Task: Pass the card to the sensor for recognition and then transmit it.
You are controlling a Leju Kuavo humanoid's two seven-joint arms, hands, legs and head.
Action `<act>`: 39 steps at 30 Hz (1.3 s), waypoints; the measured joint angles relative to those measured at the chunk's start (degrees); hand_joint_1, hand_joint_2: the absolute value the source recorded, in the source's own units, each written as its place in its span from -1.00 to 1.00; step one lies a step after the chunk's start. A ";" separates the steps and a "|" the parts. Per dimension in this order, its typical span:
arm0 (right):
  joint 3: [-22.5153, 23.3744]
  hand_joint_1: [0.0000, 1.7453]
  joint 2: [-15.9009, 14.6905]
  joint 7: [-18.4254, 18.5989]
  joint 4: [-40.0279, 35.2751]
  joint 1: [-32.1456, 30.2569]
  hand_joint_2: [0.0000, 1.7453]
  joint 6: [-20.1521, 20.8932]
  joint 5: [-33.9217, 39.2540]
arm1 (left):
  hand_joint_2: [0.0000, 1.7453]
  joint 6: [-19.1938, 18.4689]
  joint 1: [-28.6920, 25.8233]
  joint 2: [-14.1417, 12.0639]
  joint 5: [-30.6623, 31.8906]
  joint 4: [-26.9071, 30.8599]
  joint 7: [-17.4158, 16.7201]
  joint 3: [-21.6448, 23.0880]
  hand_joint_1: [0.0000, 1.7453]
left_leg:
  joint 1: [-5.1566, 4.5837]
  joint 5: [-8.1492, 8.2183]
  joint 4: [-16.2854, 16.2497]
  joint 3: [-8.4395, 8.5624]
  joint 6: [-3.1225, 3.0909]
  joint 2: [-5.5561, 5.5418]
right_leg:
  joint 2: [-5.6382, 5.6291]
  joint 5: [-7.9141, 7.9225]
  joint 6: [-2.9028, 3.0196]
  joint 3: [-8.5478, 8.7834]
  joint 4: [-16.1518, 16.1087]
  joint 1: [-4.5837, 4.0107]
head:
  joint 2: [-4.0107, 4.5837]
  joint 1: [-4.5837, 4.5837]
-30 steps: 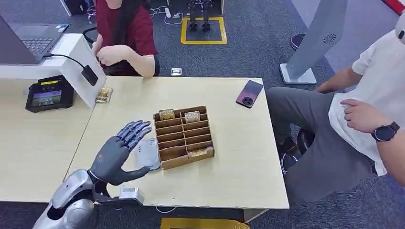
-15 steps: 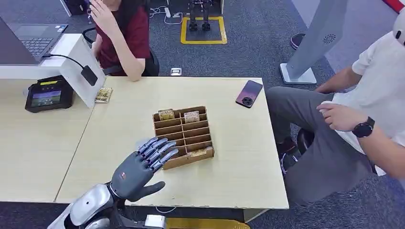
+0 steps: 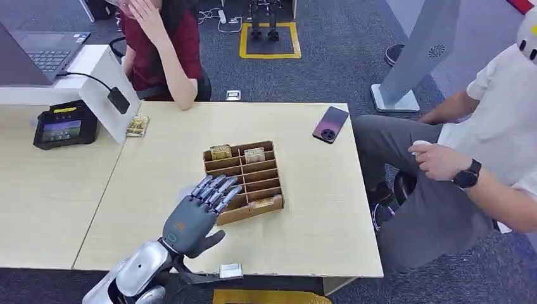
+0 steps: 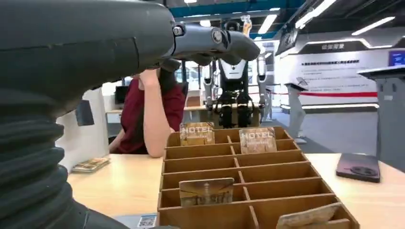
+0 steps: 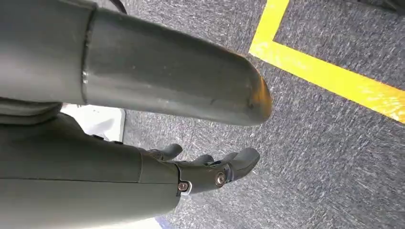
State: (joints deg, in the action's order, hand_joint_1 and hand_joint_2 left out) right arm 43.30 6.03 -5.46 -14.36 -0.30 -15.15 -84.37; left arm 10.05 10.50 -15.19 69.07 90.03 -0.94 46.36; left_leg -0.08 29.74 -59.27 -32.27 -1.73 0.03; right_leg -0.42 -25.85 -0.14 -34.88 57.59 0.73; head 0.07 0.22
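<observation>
A wooden card rack [image 3: 244,180] stands mid-table with "HOTEL" cards upright in its far slots [image 3: 221,152] and one card leaning at its near corner [image 3: 265,202]. My left hand [image 3: 196,215] hovers at the rack's near left corner, fingers spread over its edge, holding nothing. In the left wrist view the fingers [image 4: 210,40] reach above the rack [image 4: 239,181], whose cards [image 4: 206,192] stand in the slots. The black card sensor terminal [image 3: 65,124] sits on the left table. My right hand [image 5: 210,169] hangs above the carpet, empty.
A phone [image 3: 330,123] lies at the table's far right. A small card stack [image 3: 138,125] rests by a white stand, with a laptop [image 3: 38,54] behind it. One person in red sits across the table; another in white sits at the right.
My left hand has moved right and a little back from beside the rack to over its near left corner. The person in red raised a hand to the head.
</observation>
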 joint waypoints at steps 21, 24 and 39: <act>0.55 -1.00 0.33 -0.04 -0.55 -0.03 -1.00 -0.18 -0.53 | 1.00 -0.42 0.69 2.60 0.92 -3.56 -3.41 0.70 -1.00 | 0.01 0.00 0.00 -0.01 0.00 -0.01 | 0.02 0.00 0.00 0.00 0.00 0.00 | 0.00 0.00; 0.63 -1.00 0.48 0.06 -0.59 0.00 -1.00 -0.20 -0.94 | 1.00 -0.74 0.83 4.41 -0.31 -6.43 -4.28 0.68 -1.00 | 0.00 0.00 0.00 -0.02 0.00 -0.01 | 0.02 0.00 0.00 0.00 0.00 0.00 | 0.00 -0.02; 1.29 -1.00 1.59 0.24 -1.40 -0.37 -1.00 -0.26 -3.02 | 1.00 1.79 1.88 11.28 0.39 -16.39 -12.94 -8.32 -1.00 | 0.01 -0.01 0.00 -0.01 0.00 -0.01 | 0.03 0.00 0.00 0.01 0.01 -0.01 | 0.00 -0.04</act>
State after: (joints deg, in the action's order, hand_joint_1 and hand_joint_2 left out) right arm 44.59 7.63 -5.22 -15.76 -0.67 -15.41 -87.38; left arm 11.85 12.38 -3.92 69.46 73.64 -13.88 38.04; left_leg -0.07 29.74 -59.27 -32.28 -1.73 0.02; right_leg -0.39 -25.84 -0.14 -34.87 57.60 0.72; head 0.07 0.17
